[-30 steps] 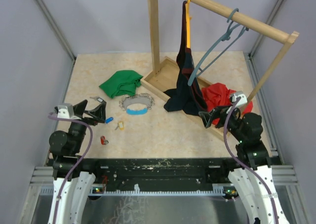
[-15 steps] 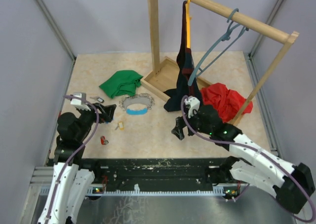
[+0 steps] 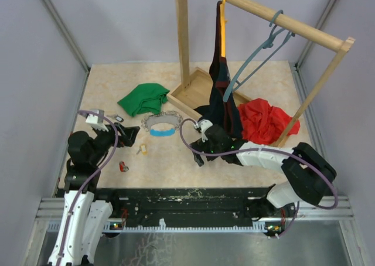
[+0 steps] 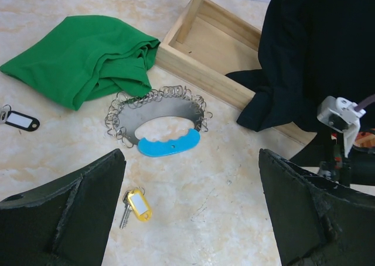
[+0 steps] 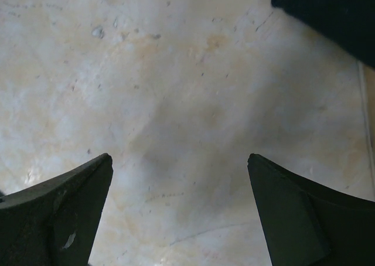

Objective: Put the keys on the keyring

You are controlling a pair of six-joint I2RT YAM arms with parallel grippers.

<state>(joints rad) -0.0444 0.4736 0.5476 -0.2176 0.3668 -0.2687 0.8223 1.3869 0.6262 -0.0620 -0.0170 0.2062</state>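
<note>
The keyring [image 3: 162, 123] is a loop of silvery chain with a light blue band [image 4: 169, 144], lying flat left of the table's middle; its chain [image 4: 125, 105] shows in the left wrist view. A yellow-headed key [image 3: 142, 149] [image 4: 138, 204] lies just in front of it, and a red-headed key [image 3: 123, 167] sits nearer the front edge. My left gripper [image 3: 122, 137] [image 4: 190, 160] hovers open above the yellow key, holding nothing. Over bare tabletop right of the keys, my right gripper [image 3: 197, 155] [image 5: 179, 160] is open and empty.
A black-tagged key [image 4: 18, 120] lies left of the ring. A green cloth [image 3: 142, 97] is behind it. A wooden rack with a tray base [image 3: 188, 94] stands at the back right, with a dark garment [image 3: 220, 102] on a hanger and a red cloth [image 3: 266, 120].
My right arm has swung from the far right to the table's middle, gripper low over the surface. The left gripper has moved slightly lower. Both stay open.
</note>
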